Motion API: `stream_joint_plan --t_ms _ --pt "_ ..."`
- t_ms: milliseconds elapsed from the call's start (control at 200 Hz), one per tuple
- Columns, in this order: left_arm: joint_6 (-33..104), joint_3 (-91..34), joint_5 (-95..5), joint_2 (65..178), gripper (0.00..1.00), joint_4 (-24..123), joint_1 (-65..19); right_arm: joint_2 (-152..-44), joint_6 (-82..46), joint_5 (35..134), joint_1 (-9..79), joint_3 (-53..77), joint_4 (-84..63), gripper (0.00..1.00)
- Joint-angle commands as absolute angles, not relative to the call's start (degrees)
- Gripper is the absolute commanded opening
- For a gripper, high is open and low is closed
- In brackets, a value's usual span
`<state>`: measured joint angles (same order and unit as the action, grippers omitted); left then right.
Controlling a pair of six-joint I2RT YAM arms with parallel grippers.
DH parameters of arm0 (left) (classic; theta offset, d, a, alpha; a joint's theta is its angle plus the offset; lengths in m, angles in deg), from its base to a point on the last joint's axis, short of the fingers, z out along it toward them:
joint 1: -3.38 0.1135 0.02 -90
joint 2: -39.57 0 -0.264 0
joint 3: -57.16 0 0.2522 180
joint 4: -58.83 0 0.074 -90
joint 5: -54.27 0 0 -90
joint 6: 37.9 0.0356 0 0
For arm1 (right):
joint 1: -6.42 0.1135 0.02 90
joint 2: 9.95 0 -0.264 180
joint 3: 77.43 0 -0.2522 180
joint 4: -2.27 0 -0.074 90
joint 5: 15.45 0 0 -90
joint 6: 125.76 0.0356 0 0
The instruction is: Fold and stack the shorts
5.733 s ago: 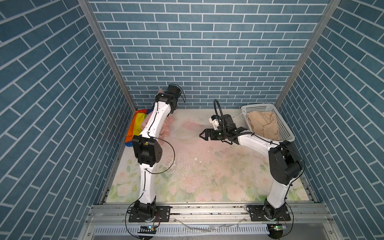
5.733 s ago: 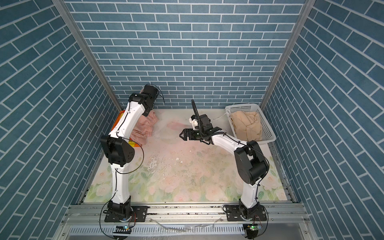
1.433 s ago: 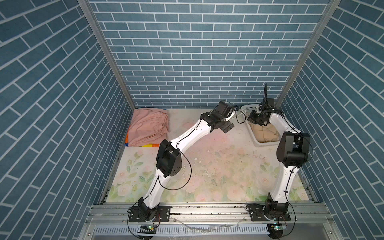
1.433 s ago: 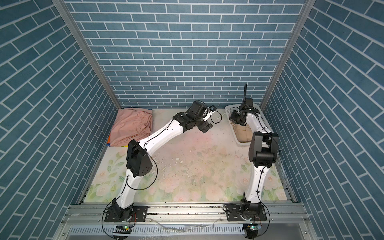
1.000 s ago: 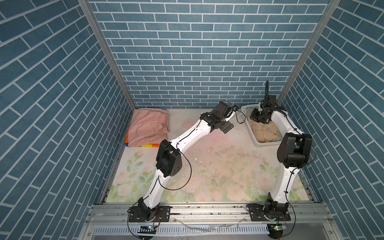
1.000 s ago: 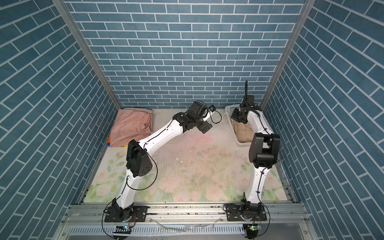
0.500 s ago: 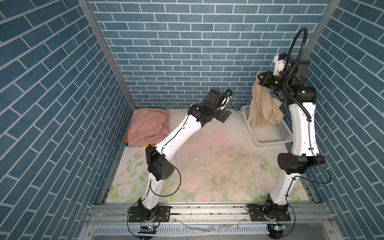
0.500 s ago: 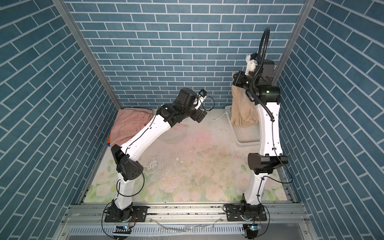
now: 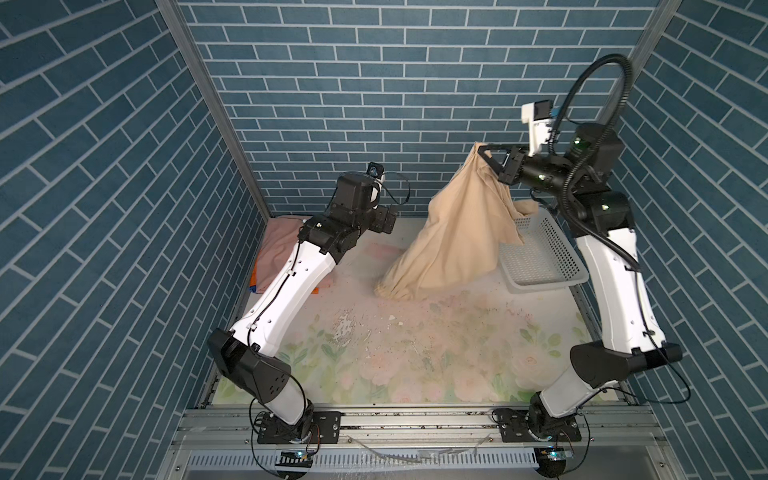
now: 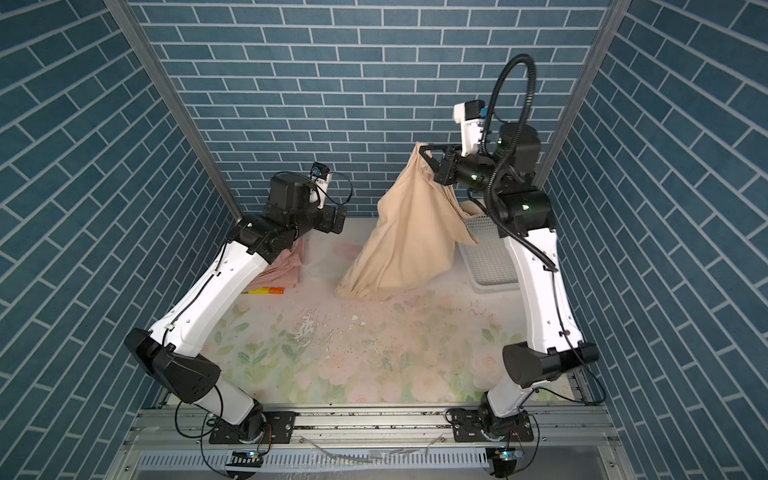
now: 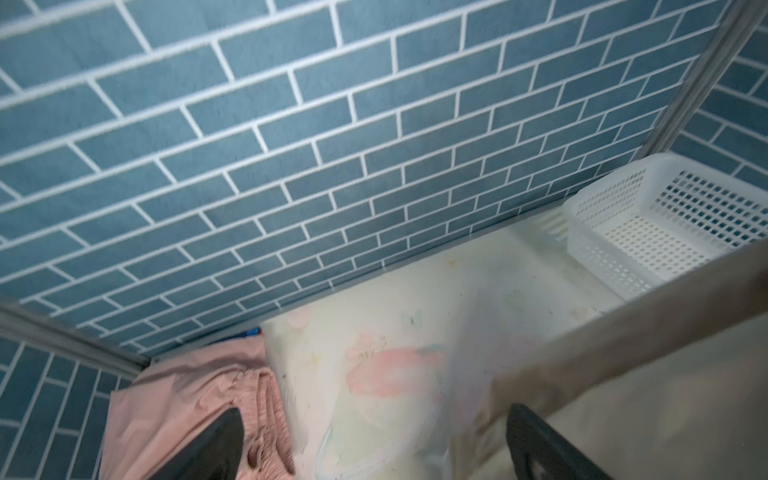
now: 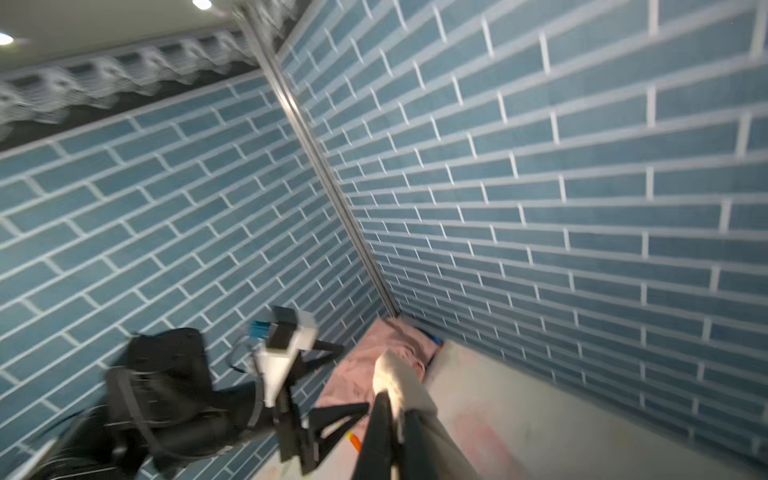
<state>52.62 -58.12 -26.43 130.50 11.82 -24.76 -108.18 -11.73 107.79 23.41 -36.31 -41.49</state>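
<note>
My right gripper (image 9: 484,149) is raised high at the back right and shut on a leg end of the beige shorts (image 9: 453,232), which hang slanting down to the floral mat. The right wrist view shows the shut jaws pinching the beige cloth (image 12: 399,374). My left gripper (image 9: 388,220) is open and empty, held above the mat left of the hanging cloth; its fingertips (image 11: 216,440) stand wide apart. The pink shorts (image 9: 282,241) lie folded in the back left corner on the rainbow-striped shorts (image 10: 266,291), of which only an edge shows.
The white perforated basket (image 9: 544,266) stands empty at the back right, partly behind the hanging cloth. Blue brick walls close in the back and both sides. The mat (image 9: 415,345) has worn, flaking patches in its middle.
The right arm has lifted the beige shorts out of the basket and swung them left towards the middle of the table. The left arm has drawn back and up.
</note>
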Motion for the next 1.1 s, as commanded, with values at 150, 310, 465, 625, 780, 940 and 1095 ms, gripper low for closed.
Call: stream_joint_plan --t_ms 150,310,465,625,780,940,1095 --pt "47.8 -47.2 -30.0 126.3 1.00 8.2 -23.4 -122.0 -14.0 88.6 23.0 -26.5 -58.6 0.22" --pt "45.6 -39.1 -32.6 124.9 1.00 6.2 -22.1 -117.3 -15.0 89.7 24.4 -15.7 -54.2 0.60" --pt "42.8 -34.2 -36.8 124.3 1.00 6.6 -20.8 -111.0 -18.0 89.8 27.8 -2.4 -51.6 0.85" --pt "39.7 -31.9 -43.2 125.2 1.00 4.6 -20.8 -104.7 -18.5 89.3 30.9 14.8 -46.7 0.99" --pt "38.8 -28.7 -44.7 125.3 1.00 2.6 -20.8 -99.8 -18.2 89.8 31.2 29.0 -42.7 0.98" --pt "38.8 -27.1 -44.8 125.4 1.00 2.3 -20.8 -93.5 -17.3 87.3 31.2 37.7 -42.6 0.99" --pt "37.5 -26.6 -47.8 126.5 1.00 3.4 -20.8 -90.3 -13.4 86.8 31.2 44.8 -39.4 0.98"
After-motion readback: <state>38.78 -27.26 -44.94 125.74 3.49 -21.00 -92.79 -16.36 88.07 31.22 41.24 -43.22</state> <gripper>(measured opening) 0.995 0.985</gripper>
